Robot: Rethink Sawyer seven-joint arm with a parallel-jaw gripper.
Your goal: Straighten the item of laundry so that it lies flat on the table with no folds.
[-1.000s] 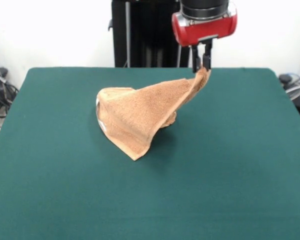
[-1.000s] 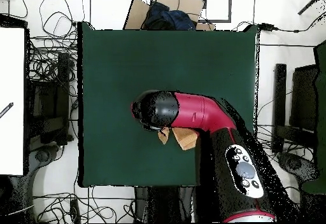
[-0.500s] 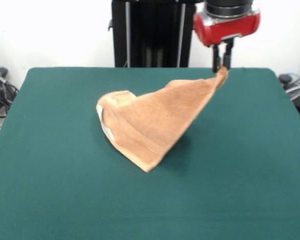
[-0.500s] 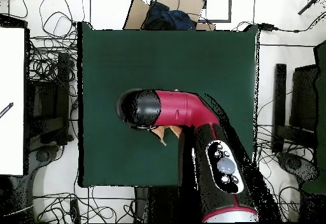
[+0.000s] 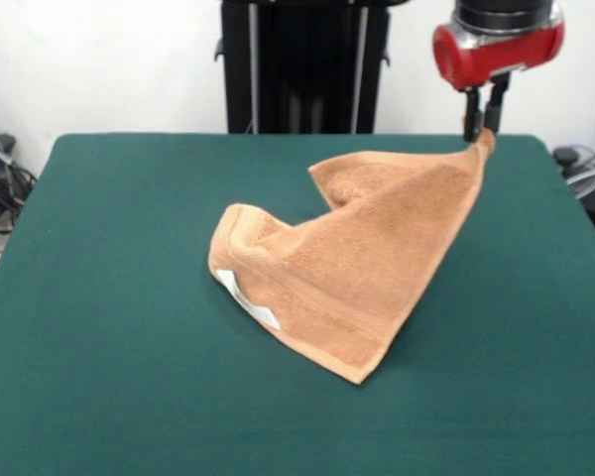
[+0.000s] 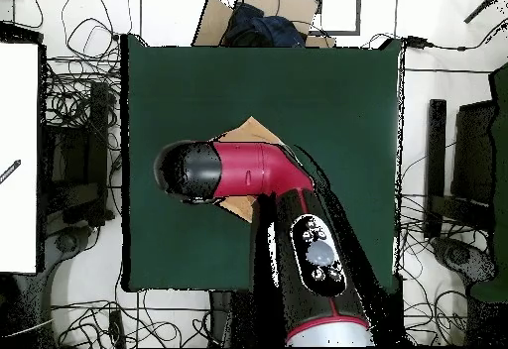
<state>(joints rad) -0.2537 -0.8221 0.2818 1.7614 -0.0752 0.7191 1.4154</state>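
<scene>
The tan-orange towel is stretched up from the green table toward the upper right in the front view. My gripper is shut on its raised corner, above the table's right part. The towel's lower end rests on the table, still folded over at the left, with a white tag showing. Looking down from overhead, the red arm covers most of the towel; only small tan pieces peek out beside it, and the gripper itself is hidden under the arm.
Cables and dark equipment lie on the floor around the table. A cardboard box with dark cloth sits beyond one table edge. A white surface stands at the overhead view's left side.
My gripper has carried the towel corner to the right in the front view. The towel has been drawn out wider and its lower end has slid along the table after it.
</scene>
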